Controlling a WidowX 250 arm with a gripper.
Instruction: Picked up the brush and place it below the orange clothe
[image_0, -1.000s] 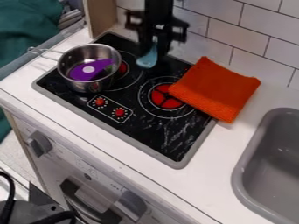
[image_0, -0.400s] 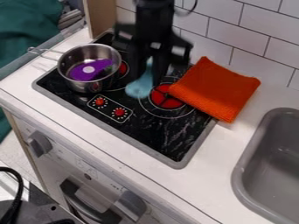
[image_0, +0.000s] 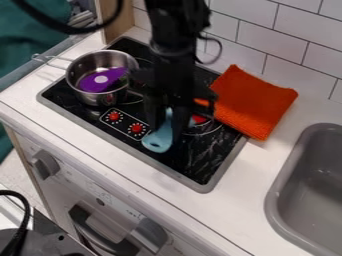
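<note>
At the nearest side, in the front below the bench (image_0: 230, 210), there is one dark handle (image_0: 100, 232) between two grey knobs (image_0: 150, 235). The sink (image_0: 275, 190) is set in the bench at the right, well apart from the stove (image_0: 197, 167). Over the stove, near the middle of its front edge, is the brush (image_0: 158, 142), which is light blue, with its rounded end down, just beside the panel with two red dials (image_0: 136, 128). Whether this end touches the stove, I cannot tell. The gripper (image_0: 167, 132) points down there, and its jaws are clamped on the brush, one at each side of it. A little farther, the orange cloth (image_0: 254, 102) lies across the right edge of the stove, one part on the stove and the other on the bench. The pot (image_0: 100, 99) stands at the left corner of the stove, its handle going out above the bench, and inside it is a purple thing (image_0: 97, 84) with a white spot. Behind the bench is the tiled wall (image_0: 280, 32), and a wooden board (image_0: 115, 20) stands upright at its far left corner.
</note>
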